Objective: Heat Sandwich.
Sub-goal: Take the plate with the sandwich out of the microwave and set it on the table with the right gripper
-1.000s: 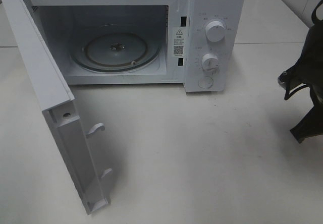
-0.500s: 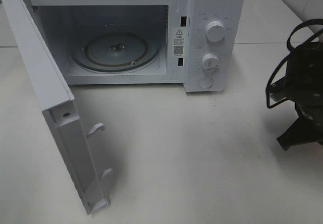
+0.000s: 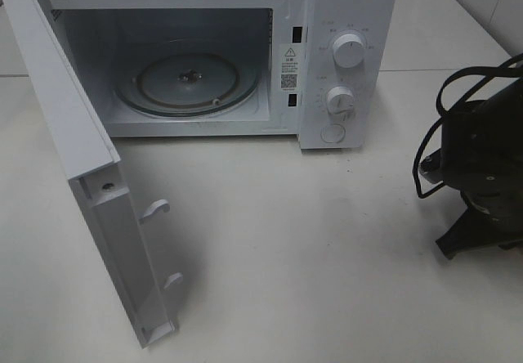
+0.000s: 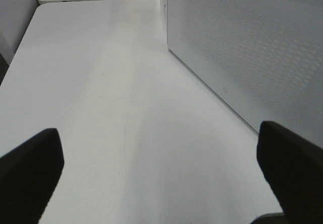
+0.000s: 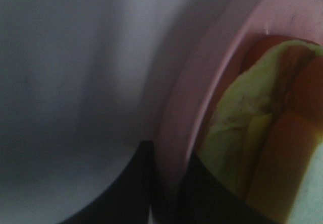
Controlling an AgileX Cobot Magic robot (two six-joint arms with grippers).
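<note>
Evidently right gripper [image 5: 169, 183] is clamped on pink plate [image 5: 202, 82] rim w/ sandwich [image 5: 252, 133] aboard; microwave [image 3: 343, 60] door [image 3: 98, 216] swung wide to receive it; left gripper [image 4: 161, 173] jaws apart, idle.

Left end effector [image 4: 161, 176] spread wide, fingers at the lower corners of its wrist view. Right end effector [image 5: 169, 183] clamped on the pink plate [image 5: 212, 82] rim; right arm [image 3: 478, 167] at right edge overhead.

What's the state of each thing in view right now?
microwave door: swung wide open
turntable: bare, nothing on it
left gripper: open, holding nothing
right gripper: shut on plate rim
plate: pinched at its rim, carrying the sandwich
sandwich: on the plate, not yet in the microwave
</note>
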